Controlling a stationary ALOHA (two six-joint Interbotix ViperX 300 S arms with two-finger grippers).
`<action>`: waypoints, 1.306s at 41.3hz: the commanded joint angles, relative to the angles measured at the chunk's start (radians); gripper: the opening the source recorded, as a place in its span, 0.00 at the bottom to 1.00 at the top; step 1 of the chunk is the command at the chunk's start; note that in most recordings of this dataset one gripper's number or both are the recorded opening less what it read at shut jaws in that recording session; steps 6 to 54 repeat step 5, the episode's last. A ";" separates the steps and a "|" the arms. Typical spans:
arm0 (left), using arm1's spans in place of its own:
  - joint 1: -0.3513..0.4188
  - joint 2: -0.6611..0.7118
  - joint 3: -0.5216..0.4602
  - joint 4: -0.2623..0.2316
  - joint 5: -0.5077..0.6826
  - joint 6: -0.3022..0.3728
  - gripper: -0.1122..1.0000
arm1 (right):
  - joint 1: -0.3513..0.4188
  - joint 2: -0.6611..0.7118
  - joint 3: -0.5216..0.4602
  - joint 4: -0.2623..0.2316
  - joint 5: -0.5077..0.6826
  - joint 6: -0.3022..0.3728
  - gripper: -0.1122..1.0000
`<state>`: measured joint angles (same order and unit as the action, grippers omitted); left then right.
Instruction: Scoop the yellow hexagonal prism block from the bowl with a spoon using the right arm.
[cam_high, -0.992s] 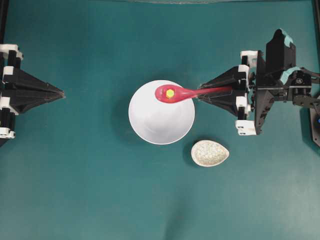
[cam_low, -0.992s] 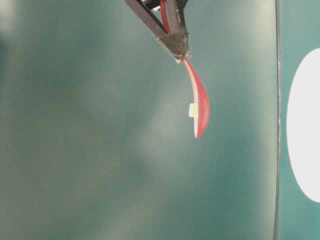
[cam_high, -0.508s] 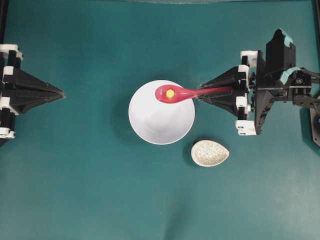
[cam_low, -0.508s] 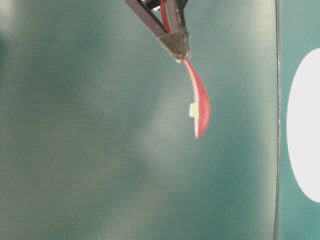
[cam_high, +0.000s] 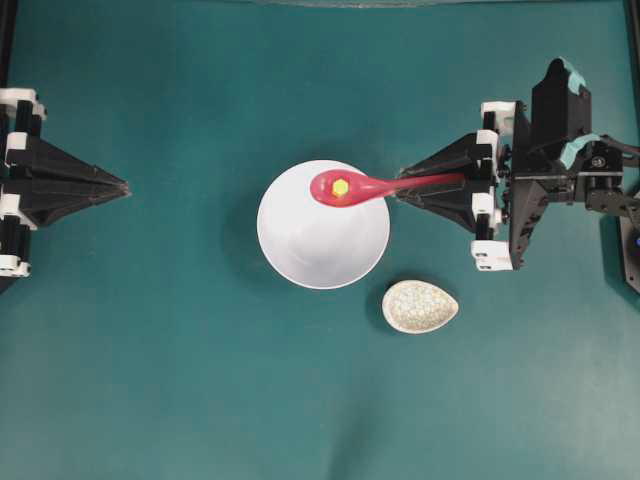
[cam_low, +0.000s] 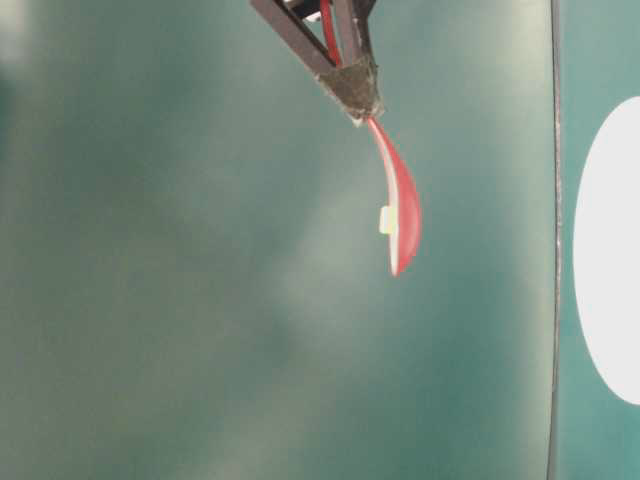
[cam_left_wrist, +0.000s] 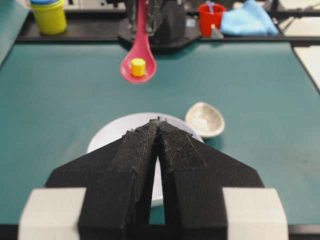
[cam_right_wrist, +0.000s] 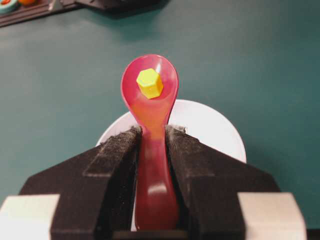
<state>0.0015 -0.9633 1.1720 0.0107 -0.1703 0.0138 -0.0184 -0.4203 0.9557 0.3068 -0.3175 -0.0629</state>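
Above the bowl (cam_high: 322, 235), mid-desk: the spoon (cam_right_wrist: 150, 125), its handle clamped in the right end effector (cam_right_wrist: 151, 137). The yellow hexagonal prism block (cam_right_wrist: 149, 83) sits in the scoop — scoop apparently done, nothing obvious left. Left end effector (cam_left_wrist: 159, 125) — closed, idle at the desk's left edge.

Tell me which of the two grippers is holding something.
The right gripper: its jaws clamp the spoon by the handle, with the yellow block in its scoop. The left gripper is shut on nothing.
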 joint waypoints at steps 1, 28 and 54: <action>0.002 0.005 -0.029 0.003 -0.009 0.000 0.12 | 0.003 -0.014 -0.015 -0.002 -0.002 -0.002 0.32; 0.002 0.005 -0.029 0.003 -0.009 0.000 0.12 | 0.002 -0.012 -0.015 -0.002 0.003 -0.002 0.32; 0.002 0.005 -0.029 0.003 -0.009 0.000 0.12 | 0.002 -0.012 -0.015 -0.002 0.003 -0.002 0.32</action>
